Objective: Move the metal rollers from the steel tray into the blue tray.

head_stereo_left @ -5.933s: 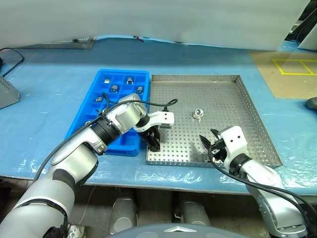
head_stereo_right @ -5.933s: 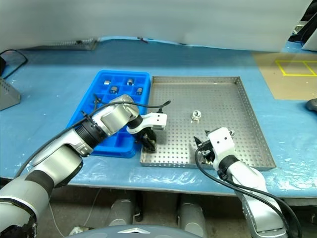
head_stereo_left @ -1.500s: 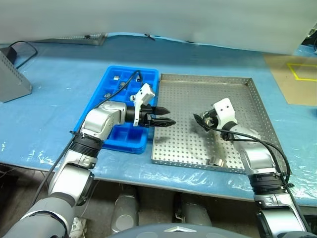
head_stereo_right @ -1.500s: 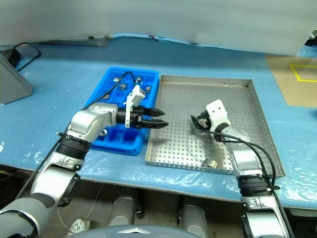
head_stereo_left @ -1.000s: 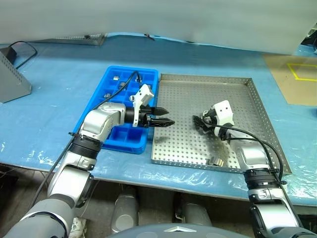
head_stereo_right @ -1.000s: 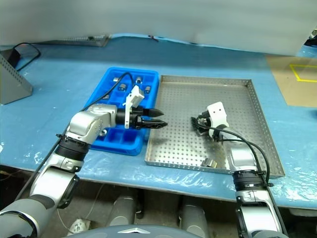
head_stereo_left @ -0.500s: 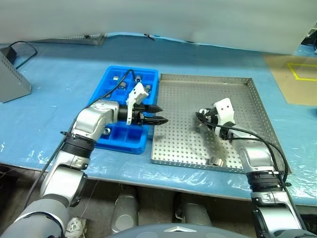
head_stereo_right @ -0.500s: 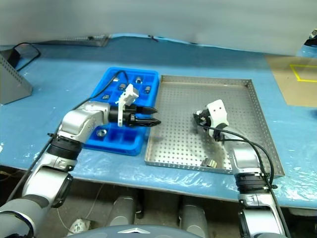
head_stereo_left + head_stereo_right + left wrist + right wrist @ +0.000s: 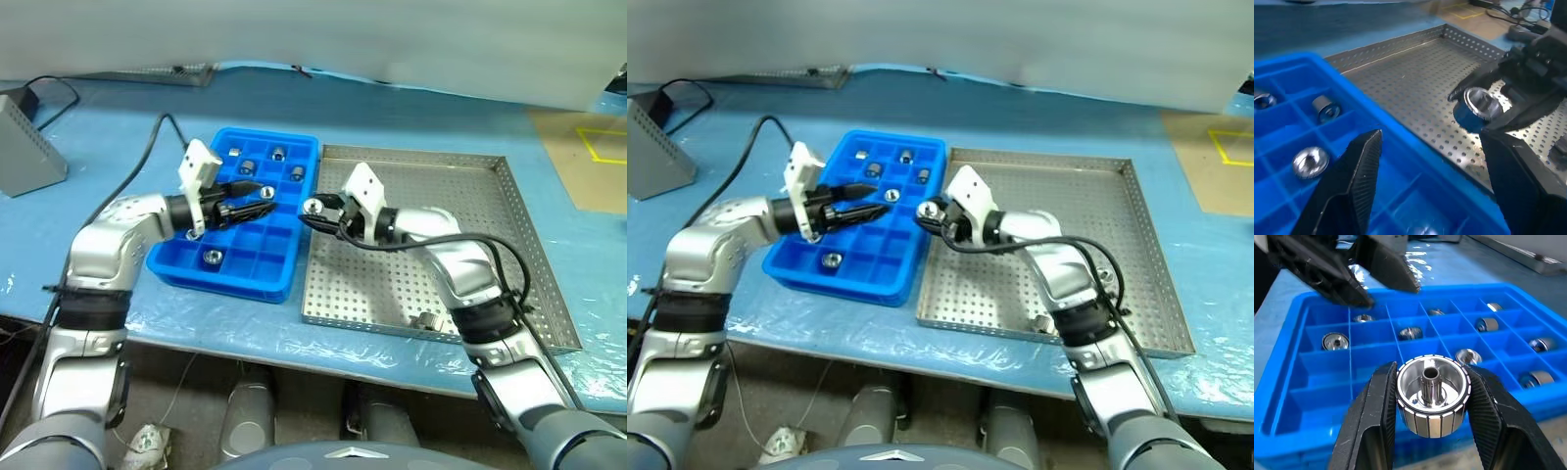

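Fingers of the right gripper (image 9: 1432, 404) were closed on one metal roller (image 9: 1433, 396), held above the right edge of the blue tray (image 9: 235, 269), where several rollers lay. The left gripper (image 9: 257, 197) hovered over that tray, jaws apart and seemingly empty. Another roller (image 9: 425, 320) stayed in the steel tray (image 9: 509, 235).

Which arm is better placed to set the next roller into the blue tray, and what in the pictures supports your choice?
The right. The right gripper already has its jaws clamped on a metal roller at the blue tray's edge. The left gripper hangs over the compartments, jaws open and empty.
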You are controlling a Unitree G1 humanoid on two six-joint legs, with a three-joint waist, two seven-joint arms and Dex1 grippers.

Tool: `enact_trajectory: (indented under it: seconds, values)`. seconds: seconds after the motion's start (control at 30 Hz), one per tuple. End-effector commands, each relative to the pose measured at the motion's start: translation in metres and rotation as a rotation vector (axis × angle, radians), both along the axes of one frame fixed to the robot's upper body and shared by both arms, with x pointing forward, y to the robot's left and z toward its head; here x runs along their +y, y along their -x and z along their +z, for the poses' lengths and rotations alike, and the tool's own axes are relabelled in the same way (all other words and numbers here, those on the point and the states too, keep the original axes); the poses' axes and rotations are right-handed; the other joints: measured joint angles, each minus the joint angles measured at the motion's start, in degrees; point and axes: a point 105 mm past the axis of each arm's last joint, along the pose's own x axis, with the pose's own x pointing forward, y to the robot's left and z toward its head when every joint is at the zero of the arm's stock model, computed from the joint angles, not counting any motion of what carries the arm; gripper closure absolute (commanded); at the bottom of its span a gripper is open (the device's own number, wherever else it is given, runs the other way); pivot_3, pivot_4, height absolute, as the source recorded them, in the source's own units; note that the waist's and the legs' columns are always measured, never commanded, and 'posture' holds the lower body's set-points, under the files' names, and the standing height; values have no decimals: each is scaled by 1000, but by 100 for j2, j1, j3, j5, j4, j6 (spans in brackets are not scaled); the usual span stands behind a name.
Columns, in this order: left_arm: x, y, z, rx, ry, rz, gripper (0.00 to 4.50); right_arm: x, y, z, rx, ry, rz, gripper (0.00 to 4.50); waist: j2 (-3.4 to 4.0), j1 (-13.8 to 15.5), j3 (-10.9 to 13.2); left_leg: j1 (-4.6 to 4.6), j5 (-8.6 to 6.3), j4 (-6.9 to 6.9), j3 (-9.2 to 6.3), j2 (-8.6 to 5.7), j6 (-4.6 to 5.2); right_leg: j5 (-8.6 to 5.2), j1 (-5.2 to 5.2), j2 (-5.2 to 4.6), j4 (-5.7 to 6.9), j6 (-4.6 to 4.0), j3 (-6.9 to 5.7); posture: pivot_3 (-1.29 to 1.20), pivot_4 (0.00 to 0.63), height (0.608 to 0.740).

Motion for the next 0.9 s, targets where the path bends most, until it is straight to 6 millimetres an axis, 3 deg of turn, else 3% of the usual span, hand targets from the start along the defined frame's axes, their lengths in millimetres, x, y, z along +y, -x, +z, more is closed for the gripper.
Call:
enact_trajectory:
  seconds: [0.03, 0.37, 0.6, 0.83, 0.9]
  values:
    - [12, 10, 18, -68, 3, 49, 1144, 15, -8, 4, -34, -10, 51, 2859, 0, 95, 0, -3, 0, 0, -1, 2, -1, 0, -2, 0, 0, 0, -1, 456, 150, 740]
    - [6, 25, 8, -41, 17, 78, 1144, 9, -37, -27, 1, 28, -37, 2859, -1, 515, 1, -11, 2, 2, -4, 0, -4, 0, -9, -3, 9, -1, 0, 496, 150, 740]
    - [3, 19, 9, -41, 16, 61, 1144, -1, -44, -23, -36, 11, -93, 2859, -1, 526, 0, -10, 3, 0, -4, 0, -7, 0, -12, 0, 11, -1, 3, 465, 150, 740]
    - [-6, 12, 9, -38, 21, 15, 1144, -5, -43, -22, -44, 5, -117, 476, -1, 495, 0, -13, 5, 1, -3, 0, -9, 0, -17, 4, 11, -1, 6, 419, 150, 740]
    - [-9, 11, 8, -34, 24, -3, 1144, -11, -44, -16, -59, -12, -144, 476, -1, 484, 0, -13, 5, 1, -3, 0, -9, 0, -18, 5, 11, -1, 7, 381, 150, 740]
